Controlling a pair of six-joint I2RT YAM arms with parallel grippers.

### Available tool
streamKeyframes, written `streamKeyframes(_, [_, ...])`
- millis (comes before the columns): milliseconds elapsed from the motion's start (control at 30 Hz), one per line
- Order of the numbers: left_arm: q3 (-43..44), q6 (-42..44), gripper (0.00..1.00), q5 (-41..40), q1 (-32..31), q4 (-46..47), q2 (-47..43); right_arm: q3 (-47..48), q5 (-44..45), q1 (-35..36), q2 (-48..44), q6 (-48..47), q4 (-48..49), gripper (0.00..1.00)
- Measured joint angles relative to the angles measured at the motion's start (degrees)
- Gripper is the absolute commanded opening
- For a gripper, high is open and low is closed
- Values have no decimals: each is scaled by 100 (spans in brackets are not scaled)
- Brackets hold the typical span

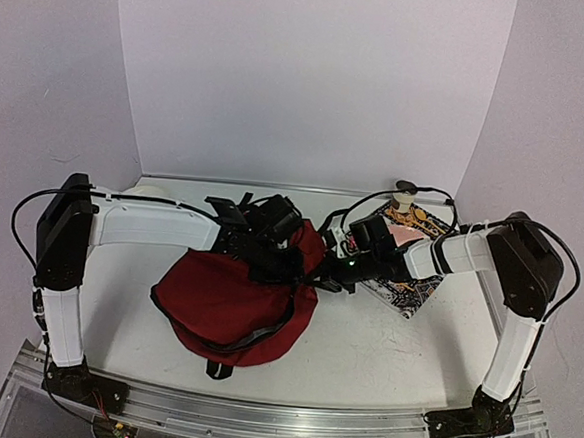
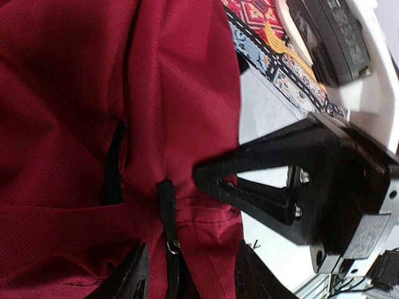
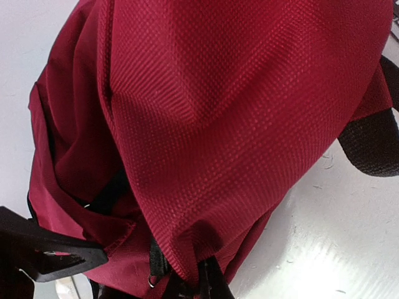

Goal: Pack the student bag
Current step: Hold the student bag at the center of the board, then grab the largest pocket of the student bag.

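Student bag (image 1: 228,300) lies crumpled at table centre: dark red fabric, black strap (image 1: 218,369) at its near edge. At its right side, left gripper (image 2: 190,277) stands spread astride a zip pull (image 2: 167,215). Right gripper (image 3: 196,283) pinches a fabric fold (fingers pressed together). Patterned book (image 1: 408,277) lies far right.

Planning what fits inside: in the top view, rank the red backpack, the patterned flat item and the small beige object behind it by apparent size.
1. red backpack, largest.
2. patterned flat item, partly hidden under the right arm, so its full extent is unsure.
3. small beige object, smallest, though farthest from the camera.
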Motion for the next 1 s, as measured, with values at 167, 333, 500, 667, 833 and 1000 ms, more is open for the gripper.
streamKeyframes(167, [0,-125,44,-138,-8,41,109,-330,-133,-10,-78,201,459,1])
streamKeyframes(333, [0,-187,34,-225,-17,90,210,-546,-200,-12,-161,378,836,1])
streamKeyframes(500, [2,-276,30,-221,-15,151,366,-646,-316,4,-201,485,1013,0])
streamKeyframes(667, [0,-304,29,-227,-15,188,456,-648,-354,32,-201,539,1065,0])
streamKeyframes(833, [-56,-371,30,-270,-17,252,460,-652,-352,53,-212,566,1095,0])
streamKeyframes(1000, [-276,-495,32,-413,-36,392,381,-687,-348,98,-257,582,1097,0])
